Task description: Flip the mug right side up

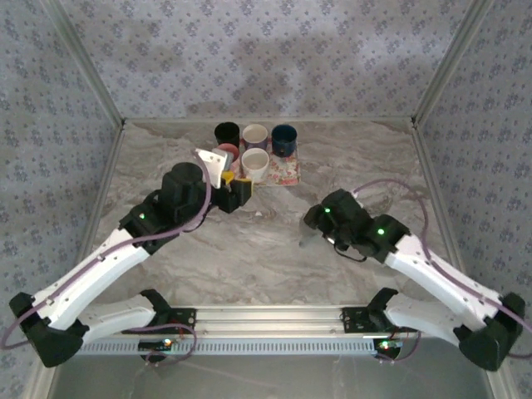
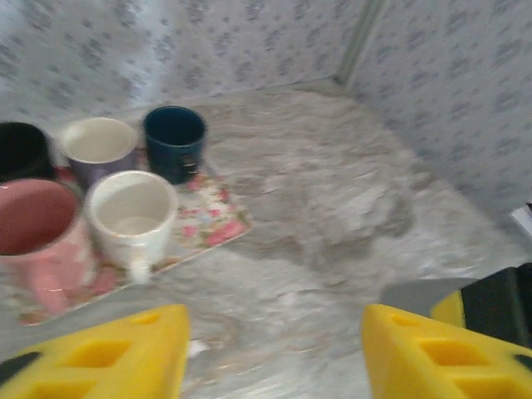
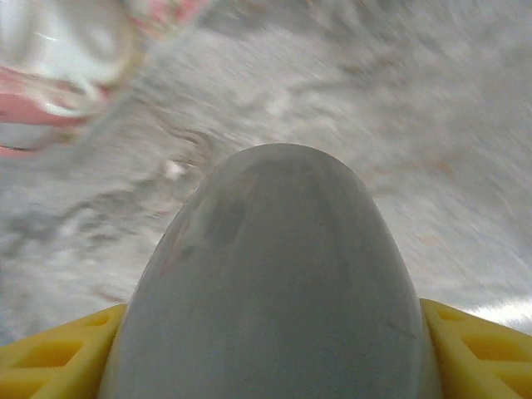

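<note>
Observed from above and from the wrists: the step in hand is the grasp-and-turn of the grey mug [image 3: 274, 274]. The right tool [image 3: 266, 362] is clenched on it, a yellow finger [image 3: 58, 353] pressed to each flank of the body.

Location: from above, the mug sits at the tip of the right tool, over the open worktop [image 1: 249, 258] right of centre, well apart from the floral tray [image 2: 218, 226] at the far side. It hangs clear of the worktop.

Orientation: in the right wrist view the mug's long axis runs away from the wrist, roughly in line with the fingers, ending in a rounded grey edge. It appears closer to lying over than standing. Which end is the mouth cannot be made out, and no handle shows.

The left tool [image 2: 274, 353] is released, with nothing between its fingers, and hovers just short of the tray, where five other mugs [image 2: 131, 218] stand mouth up.

Judgement: the next move calls for a handover to the left tool, which closes on the mug before the right lets go. The grip on a smooth curved wall may slip during the handover.
</note>
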You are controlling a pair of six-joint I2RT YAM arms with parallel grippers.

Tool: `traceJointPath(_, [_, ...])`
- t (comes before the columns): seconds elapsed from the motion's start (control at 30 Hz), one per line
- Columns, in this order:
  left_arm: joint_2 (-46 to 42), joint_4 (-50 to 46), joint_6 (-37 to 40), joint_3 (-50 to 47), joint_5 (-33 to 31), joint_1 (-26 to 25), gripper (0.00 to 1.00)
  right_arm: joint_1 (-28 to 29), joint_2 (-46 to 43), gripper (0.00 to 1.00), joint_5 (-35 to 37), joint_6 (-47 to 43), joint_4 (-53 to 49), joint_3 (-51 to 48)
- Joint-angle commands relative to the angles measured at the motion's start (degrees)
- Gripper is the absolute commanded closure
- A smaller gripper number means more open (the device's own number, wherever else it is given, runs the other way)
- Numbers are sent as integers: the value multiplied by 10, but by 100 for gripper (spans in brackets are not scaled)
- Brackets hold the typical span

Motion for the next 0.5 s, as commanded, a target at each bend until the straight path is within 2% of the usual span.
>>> traceJointPath(0.0, [20,114,-178,-49,214,54,30,-37,-71,64,-48,-118,170,-37])
traceJointPath(0.07, [26,212,-254,-96,275,77,20,-71,-93,65,-98,-140,217,-47])
traceJointPath(0.23, [68,446,-397,-176,363,79,19,-124,-121,65,-191,-177,301,-53])
traceJointPath(0.3, [88,527,-448,-193,382,79,19,-138,-122,65,-222,-178,336,-54])
traceJointPath(0.47, [125,625,-512,-204,394,67,19,-164,-128,63,-263,-156,470,-77])
